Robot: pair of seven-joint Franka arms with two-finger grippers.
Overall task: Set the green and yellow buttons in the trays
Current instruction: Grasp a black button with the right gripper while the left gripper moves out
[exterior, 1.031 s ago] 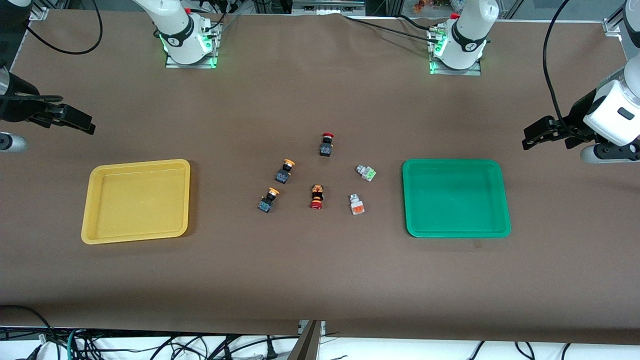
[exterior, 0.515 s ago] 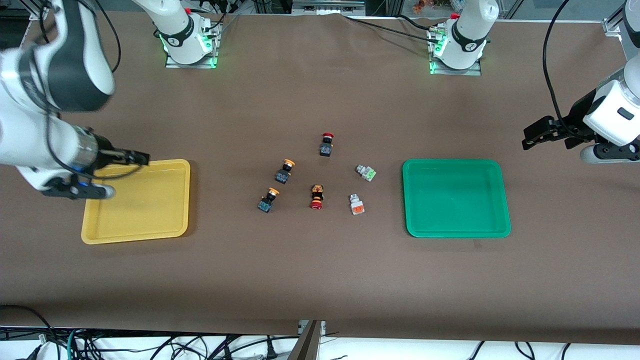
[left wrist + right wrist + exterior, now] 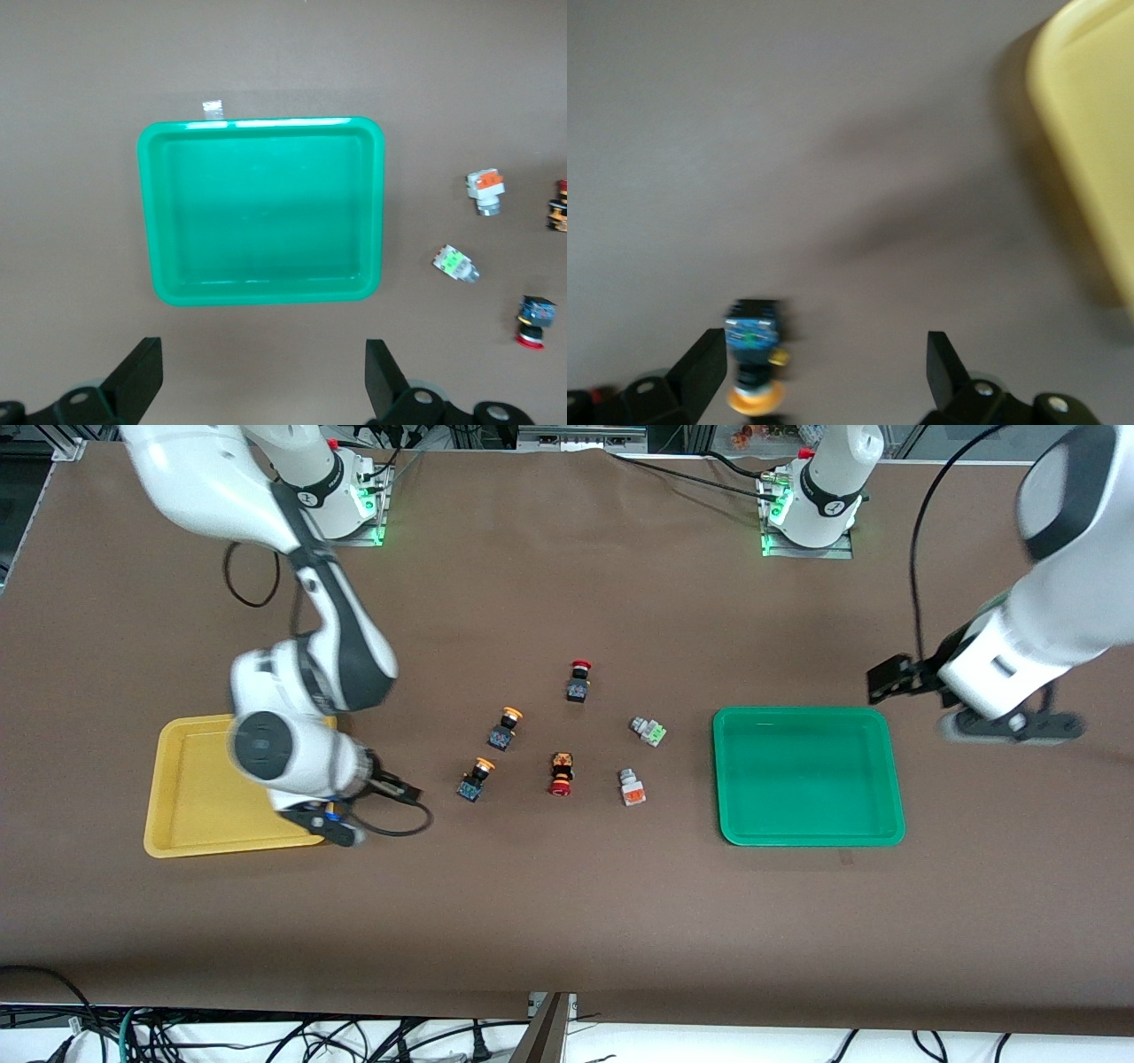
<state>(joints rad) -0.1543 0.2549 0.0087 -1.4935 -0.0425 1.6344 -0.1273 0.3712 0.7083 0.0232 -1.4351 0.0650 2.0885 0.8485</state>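
While both arms reach out from their bases in the front view, the right gripper (image 3: 403,790) hangs over the bare table between the yellow tray (image 3: 190,815) and the nearer yellow-capped button (image 3: 473,779); the left gripper (image 3: 886,679) hangs over the table just past the green tray (image 3: 808,833) at its edge toward the bases. The farther yellow-capped button (image 3: 504,728) lies beside the first. The green-faced block (image 3: 648,731) and the orange-faced block (image 3: 631,787) lie between the buttons and the green tray. Two red-capped buttons (image 3: 578,680) sit among them, one farther, one nearer. Both trays hold nothing.

In the left wrist view, the left gripper (image 3: 266,376) has its fingers (image 3: 140,376) spread wide and empty above the green tray (image 3: 261,294), with both grey blocks (image 3: 486,189) on the table beside it.

In the right wrist view, the right gripper (image 3: 824,367) is likewise spread and empty; a yellow-capped button (image 3: 753,354) lies on the table close to one finger (image 3: 702,365), whether touching I cannot tell, and the yellow tray (image 3: 1090,150) shows at the edge.
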